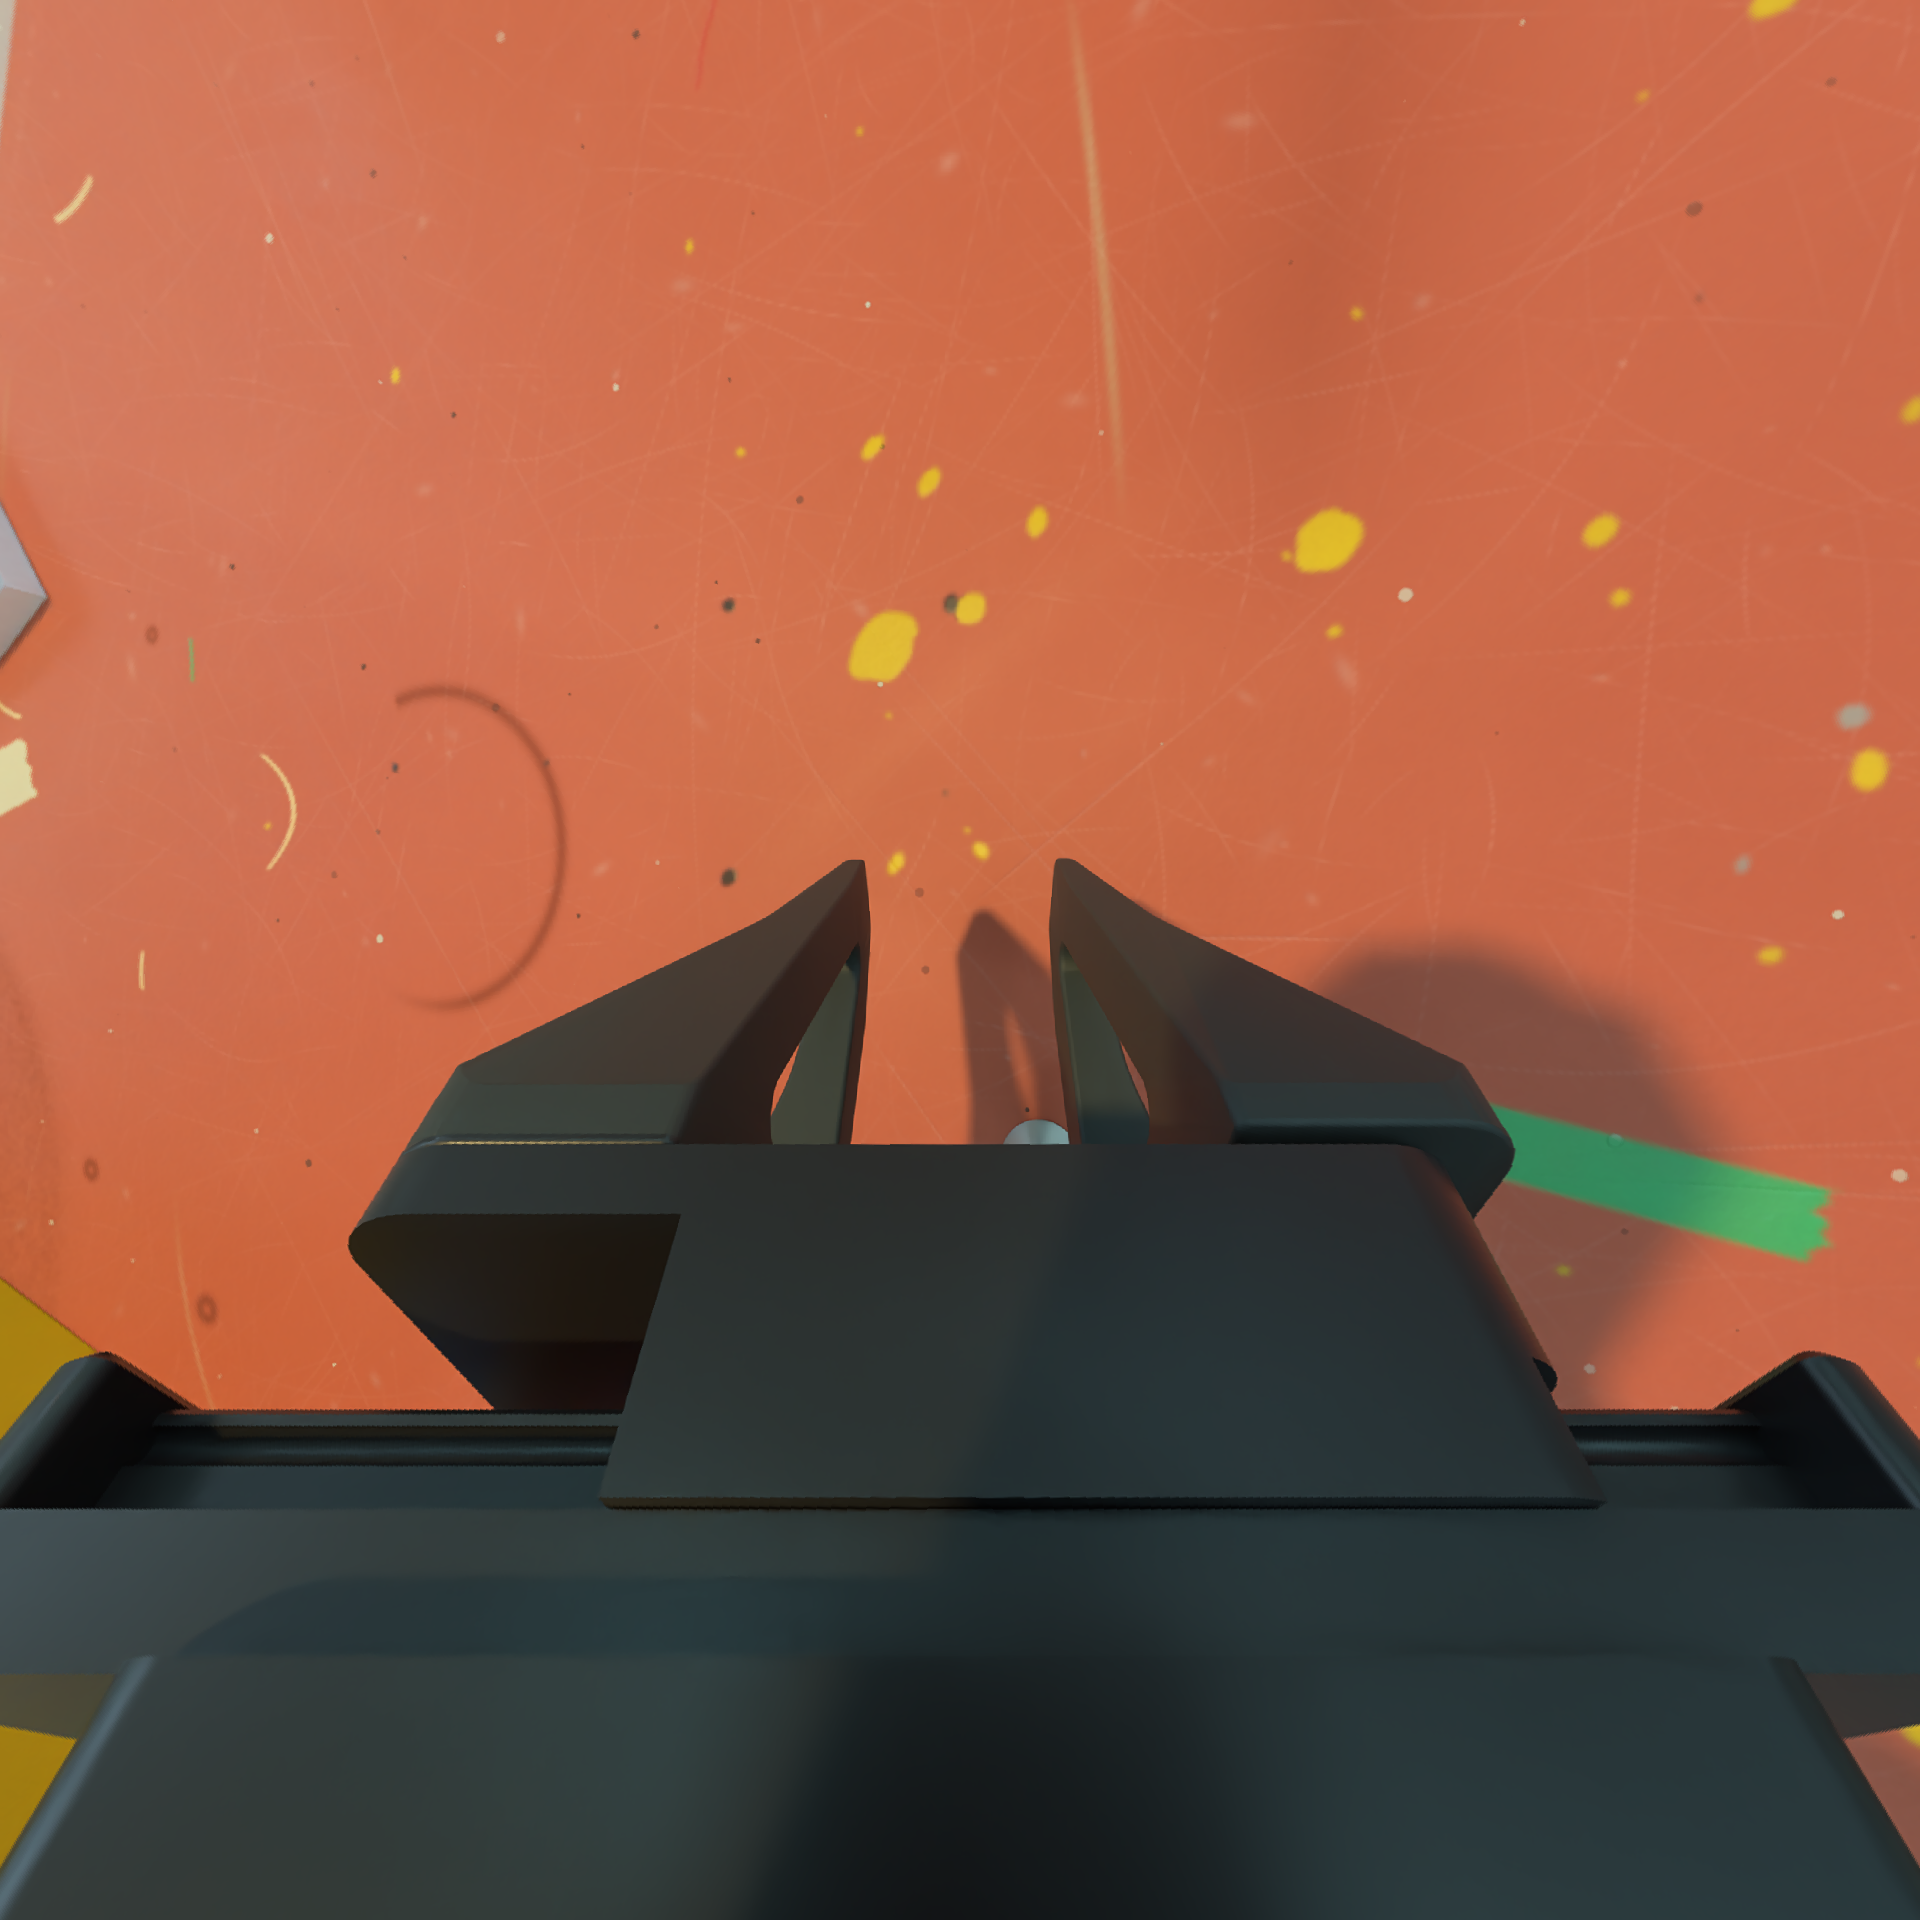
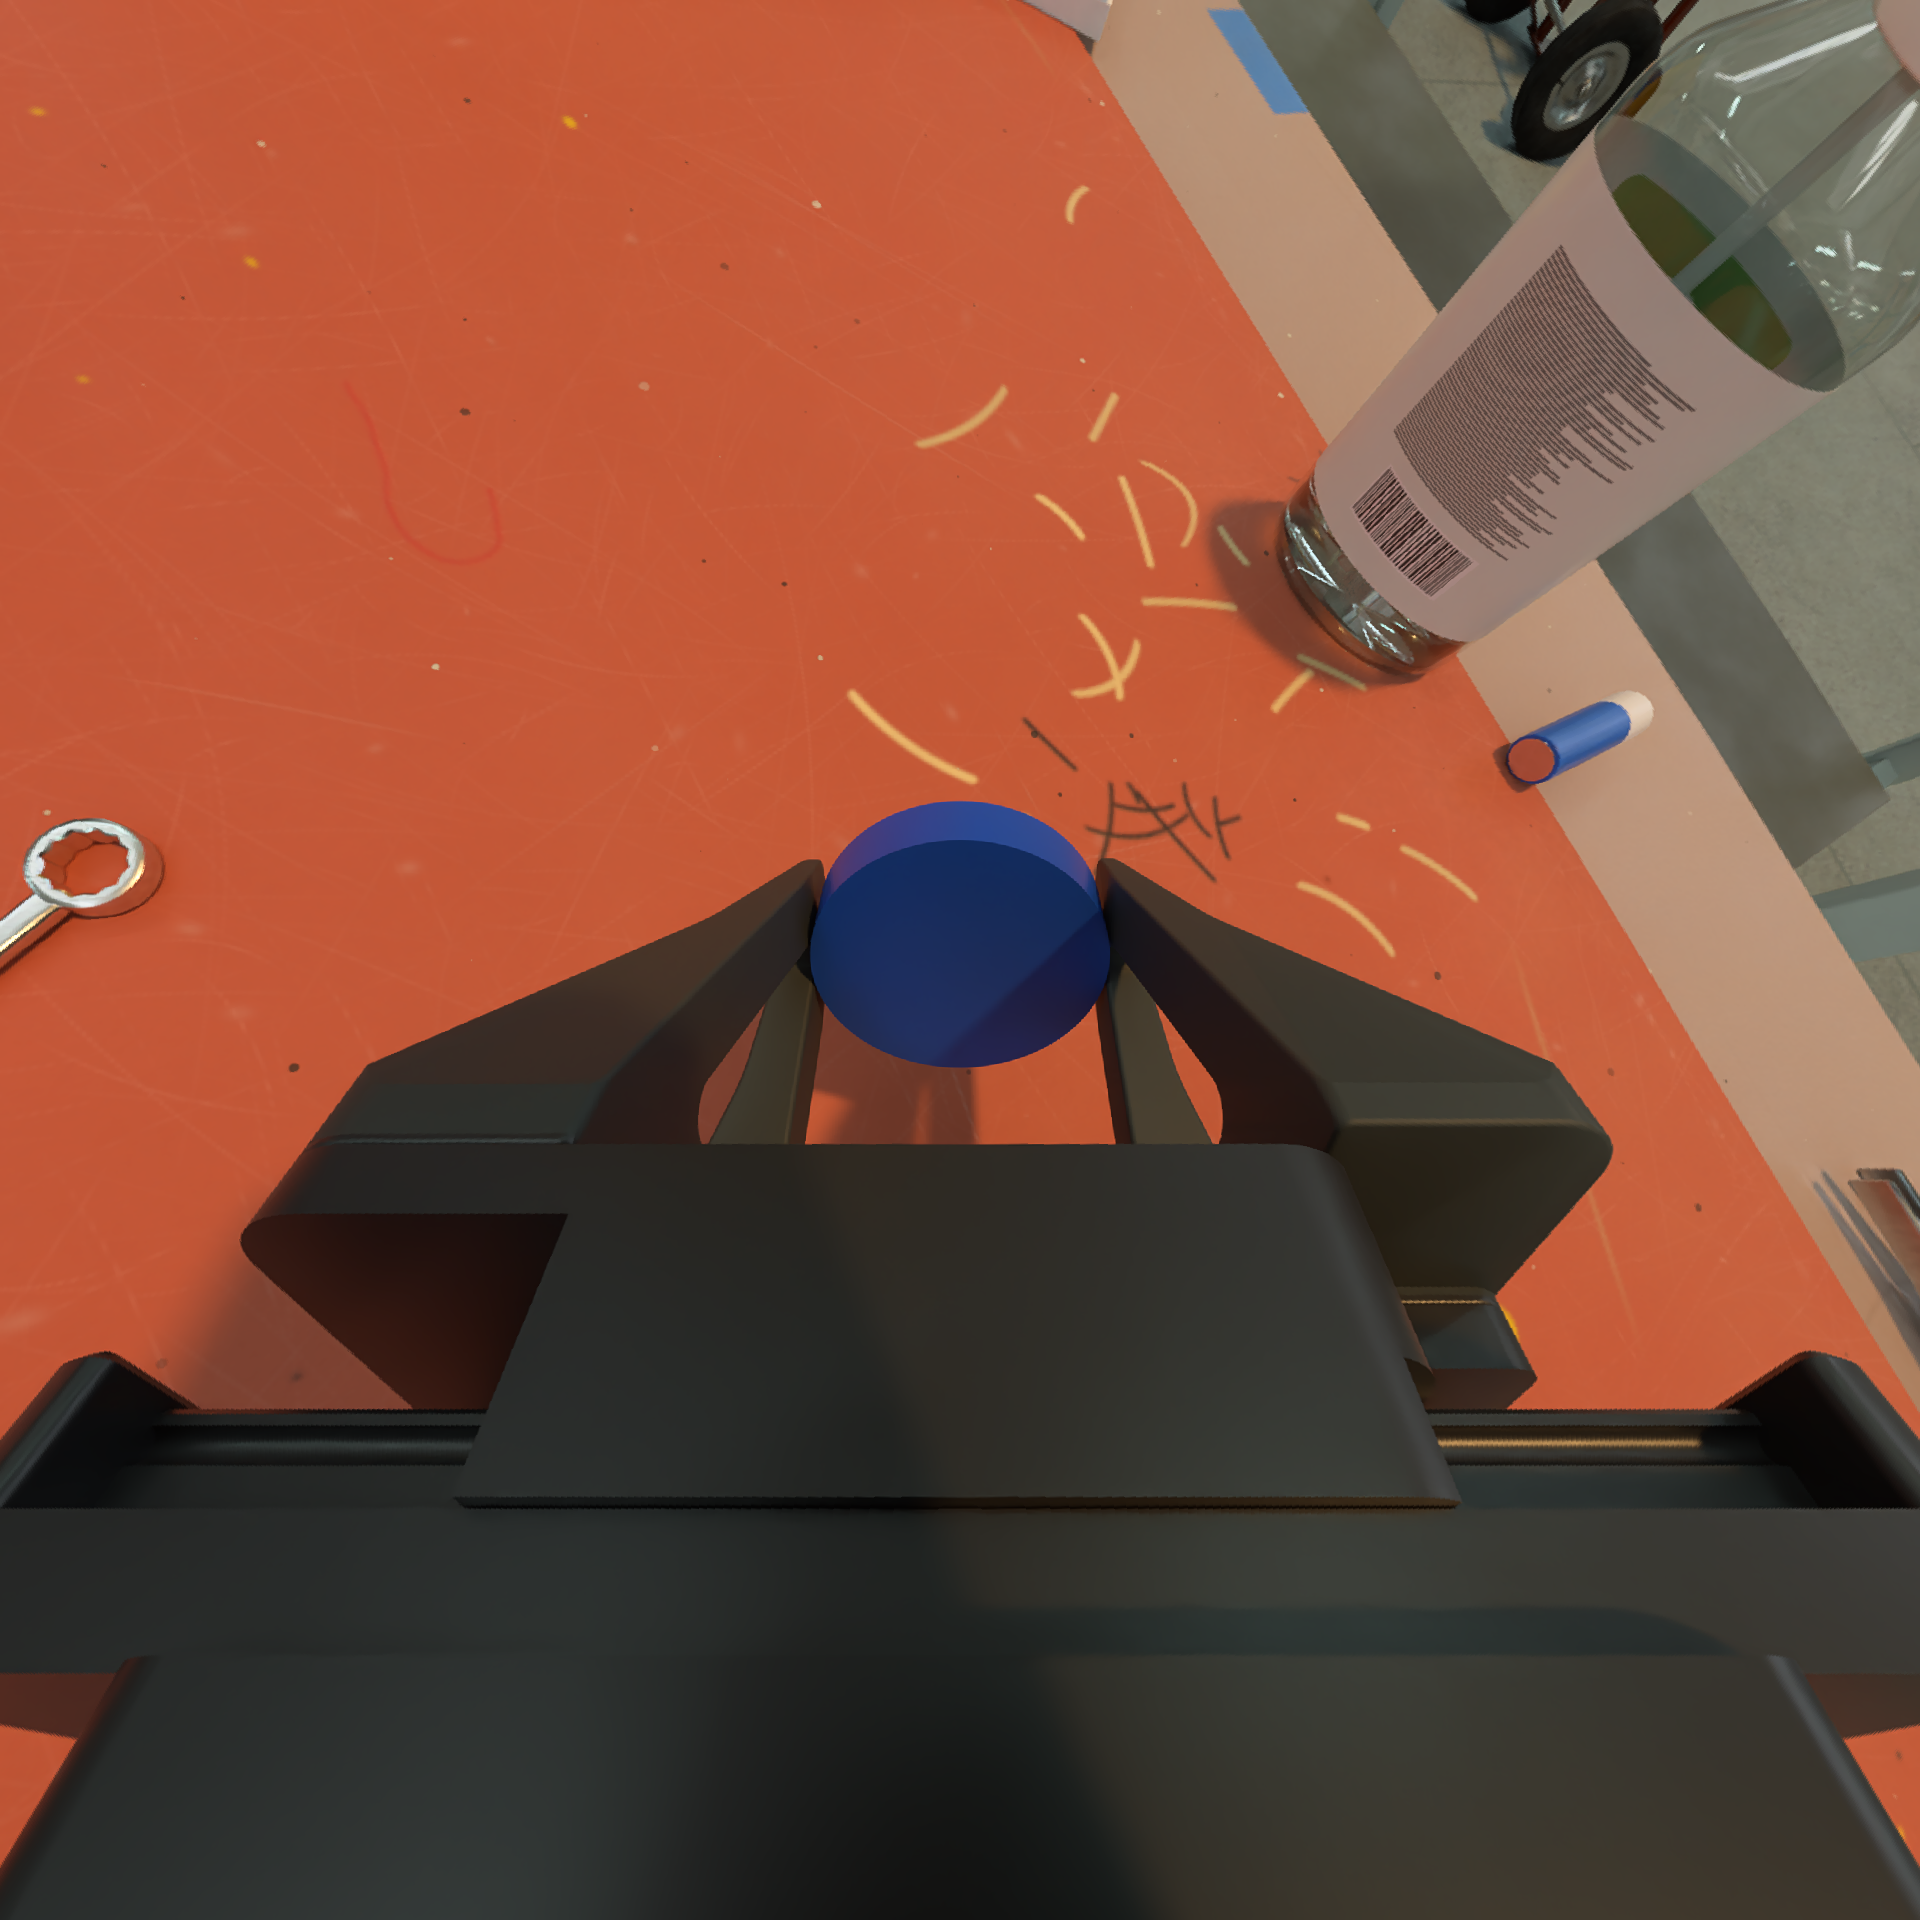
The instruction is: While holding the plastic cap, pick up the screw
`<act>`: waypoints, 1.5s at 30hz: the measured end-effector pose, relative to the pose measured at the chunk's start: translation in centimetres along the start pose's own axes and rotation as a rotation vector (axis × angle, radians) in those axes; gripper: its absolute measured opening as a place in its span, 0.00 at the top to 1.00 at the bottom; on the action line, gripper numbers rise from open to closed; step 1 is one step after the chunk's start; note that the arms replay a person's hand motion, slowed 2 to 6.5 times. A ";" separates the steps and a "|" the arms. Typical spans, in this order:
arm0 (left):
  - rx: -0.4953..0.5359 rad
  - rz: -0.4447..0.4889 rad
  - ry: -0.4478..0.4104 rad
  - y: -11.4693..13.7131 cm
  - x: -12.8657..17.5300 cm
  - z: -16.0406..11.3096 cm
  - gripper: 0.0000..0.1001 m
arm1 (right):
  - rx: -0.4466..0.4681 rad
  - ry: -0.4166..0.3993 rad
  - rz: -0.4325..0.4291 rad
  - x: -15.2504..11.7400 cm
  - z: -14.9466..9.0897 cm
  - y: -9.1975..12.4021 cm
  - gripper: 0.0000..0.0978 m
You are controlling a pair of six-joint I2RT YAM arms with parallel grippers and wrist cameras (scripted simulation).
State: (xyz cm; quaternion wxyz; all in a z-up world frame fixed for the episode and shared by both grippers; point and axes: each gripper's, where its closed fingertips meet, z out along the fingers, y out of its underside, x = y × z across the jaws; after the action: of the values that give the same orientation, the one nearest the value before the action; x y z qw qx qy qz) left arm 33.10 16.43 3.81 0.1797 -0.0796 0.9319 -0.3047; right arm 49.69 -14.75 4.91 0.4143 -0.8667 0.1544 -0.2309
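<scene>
In the right wrist view my right gripper [image 2: 958, 883] is shut on the blue plastic cap [image 2: 958, 940], a round disc pinched at its left and right edges and held above the orange table [image 2: 520, 623]. In the left wrist view my left gripper [image 1: 958, 868] points down at the table with its fingers a narrow gap apart and nothing between the tips. A small silver rounded piece, the screw [image 1: 1037, 1132], peeks out at the base of the gap beside the right finger [image 1: 1081, 997]. Most of it is hidden behind the gripper body.
In the right wrist view, a clear bottle [image 2: 1538, 416] with a white label stands near the table's right edge, with a blue cylinder [image 2: 1574, 740] lying beside it. A silver wrench [image 2: 78, 873] lies at left. In the left wrist view, green tape [image 1: 1683, 1195] lies at right and a grey object [image 1: 16, 592] at the left edge.
</scene>
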 end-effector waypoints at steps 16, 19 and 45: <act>0.083 0.002 -0.088 -1.2 -0.7 1.1 0.71 | -0.004 0.027 -0.009 0.4 0.0 0.3 0.56; 0.101 0.001 -0.117 -1.6 -1.1 1.4 0.71 | 0.000 0.033 -0.007 0.6 -0.1 0.3 0.56; 0.187 -0.013 -0.282 -2.6 -3.4 2.0 0.74 | -0.003 0.053 -0.012 0.8 -0.1 0.6 0.56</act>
State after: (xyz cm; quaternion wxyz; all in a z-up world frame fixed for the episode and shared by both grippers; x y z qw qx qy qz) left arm 37.11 14.18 4.88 0.3132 -0.1105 0.8646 -0.3770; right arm 50.28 -15.54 4.67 0.4073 -0.8620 0.1604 -0.2558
